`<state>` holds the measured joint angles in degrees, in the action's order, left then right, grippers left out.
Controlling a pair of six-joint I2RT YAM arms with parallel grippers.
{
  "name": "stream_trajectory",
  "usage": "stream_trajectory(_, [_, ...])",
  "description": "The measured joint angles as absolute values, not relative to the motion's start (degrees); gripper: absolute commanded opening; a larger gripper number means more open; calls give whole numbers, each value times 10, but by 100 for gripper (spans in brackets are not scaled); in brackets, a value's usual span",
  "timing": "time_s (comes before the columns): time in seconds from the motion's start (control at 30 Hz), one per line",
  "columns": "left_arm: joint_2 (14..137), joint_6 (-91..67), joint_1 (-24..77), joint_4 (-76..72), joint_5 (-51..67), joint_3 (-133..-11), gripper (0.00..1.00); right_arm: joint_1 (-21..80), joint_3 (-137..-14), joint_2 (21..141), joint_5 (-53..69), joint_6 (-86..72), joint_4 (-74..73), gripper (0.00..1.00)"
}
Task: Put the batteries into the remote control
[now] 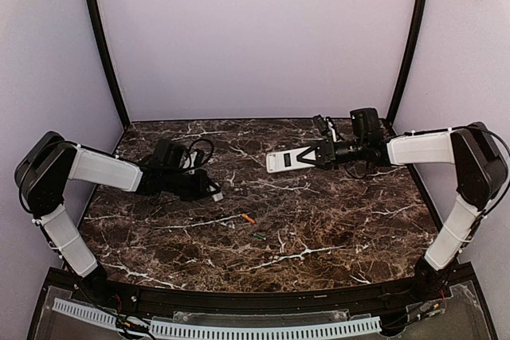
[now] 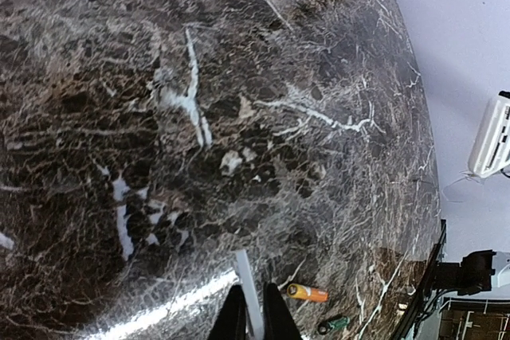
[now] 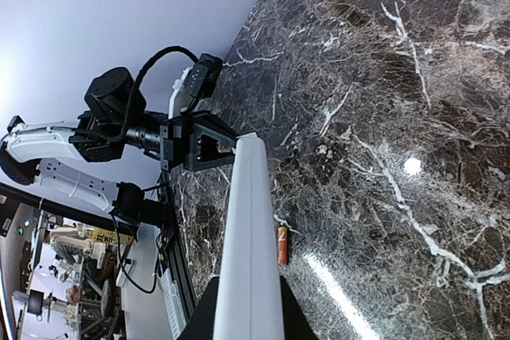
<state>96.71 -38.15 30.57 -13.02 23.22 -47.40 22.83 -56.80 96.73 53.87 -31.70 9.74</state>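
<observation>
My right gripper [image 1: 316, 154] is shut on the end of the white remote control [image 1: 285, 161] and holds it above the back middle of the table. In the right wrist view the remote [image 3: 249, 228] shows edge-on between the fingers [image 3: 288, 312]. My left gripper [image 1: 209, 190] is shut on a thin white plate [image 1: 217, 195]. In the left wrist view the plate [image 2: 246, 280] stands edge-on between the fingers [image 2: 231, 316]. An orange battery [image 1: 249, 218] and a green battery [image 1: 260, 236] lie on the table. They also show in the left wrist view, the orange one [image 2: 307, 293] and the green one [image 2: 335, 324].
The dark marble table [image 1: 335, 220] is walled by lilac panels behind and at both sides. A black cable loop [image 1: 199, 151] hangs off the left wrist. A white slotted rail [image 1: 239, 328] runs along the near edge.
</observation>
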Motion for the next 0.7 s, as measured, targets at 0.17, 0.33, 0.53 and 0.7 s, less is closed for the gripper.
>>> stream_trajectory(0.17, [967, -381, 302, -118, 233, -455, 11, 239, -567, 970, 562, -297, 83, 0])
stream_trajectory(0.33, [971, -380, 297, -117, 235, -447, 22, 242, -563, 979, 581, -269, 48, 0])
stream_trajectory(0.53, [973, -377, 288, -96, 231, -436, 44, 250, -562, 1000, 590, -228, -8, 0])
stream_trajectory(0.7, [966, -368, 280, -81, 216, -434, 65, 255, -551, 1015, 591, -200, -43, 0])
